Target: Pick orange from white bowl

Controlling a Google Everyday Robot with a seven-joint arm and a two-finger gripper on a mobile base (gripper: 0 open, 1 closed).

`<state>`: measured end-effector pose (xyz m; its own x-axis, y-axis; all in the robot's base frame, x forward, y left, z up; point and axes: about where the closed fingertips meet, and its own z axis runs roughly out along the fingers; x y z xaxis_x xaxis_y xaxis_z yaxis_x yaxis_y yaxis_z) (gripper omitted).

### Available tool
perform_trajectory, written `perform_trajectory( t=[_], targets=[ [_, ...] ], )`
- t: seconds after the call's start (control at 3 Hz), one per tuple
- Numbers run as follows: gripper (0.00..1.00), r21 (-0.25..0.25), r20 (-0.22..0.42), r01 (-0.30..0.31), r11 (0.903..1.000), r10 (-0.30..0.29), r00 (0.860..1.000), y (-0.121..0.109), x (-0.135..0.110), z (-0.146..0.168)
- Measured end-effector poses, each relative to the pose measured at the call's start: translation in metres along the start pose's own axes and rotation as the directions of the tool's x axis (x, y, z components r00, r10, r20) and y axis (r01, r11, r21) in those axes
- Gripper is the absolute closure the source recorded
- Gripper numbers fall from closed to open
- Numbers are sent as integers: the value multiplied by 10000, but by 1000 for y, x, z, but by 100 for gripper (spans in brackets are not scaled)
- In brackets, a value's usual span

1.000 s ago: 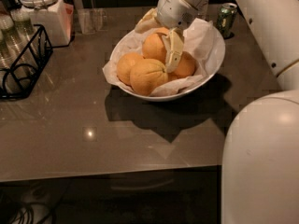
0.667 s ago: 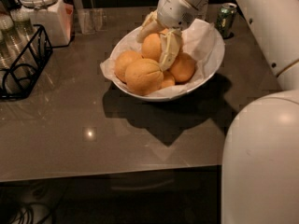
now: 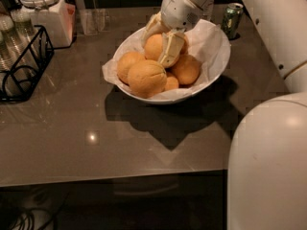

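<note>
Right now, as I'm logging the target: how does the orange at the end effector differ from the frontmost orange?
Height: the smooth round orange tops the pile; the creased frontmost orange lies lower, by the near rim. Cover: the white end effector partly hides the smooth orange, not the creased one. Both rest in the paper-lined white bowl.

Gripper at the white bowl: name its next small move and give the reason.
Probably a short, straight lift. The gripper appears closed on the orange, one finger on each side of it, at the top of the pile. That orange sits against the other oranges inside the white bowl. Rising vertically should free it without dragging its neighbours or the paper lining.
</note>
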<state>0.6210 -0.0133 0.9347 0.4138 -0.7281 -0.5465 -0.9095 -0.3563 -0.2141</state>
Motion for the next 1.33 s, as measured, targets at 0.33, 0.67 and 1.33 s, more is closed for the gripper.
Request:
perform_trajectory(
  t=[0.33, 0.67, 1.33],
  targets=[
    [100, 0, 0, 0, 10000, 0, 10000, 0, 0, 0],
    [100, 859, 511, 75, 9963, -119, 9986, -1, -12, -11],
    [100, 2244, 1700, 421, 9736, -817, 9821, 29, -49, -38]
  ],
)
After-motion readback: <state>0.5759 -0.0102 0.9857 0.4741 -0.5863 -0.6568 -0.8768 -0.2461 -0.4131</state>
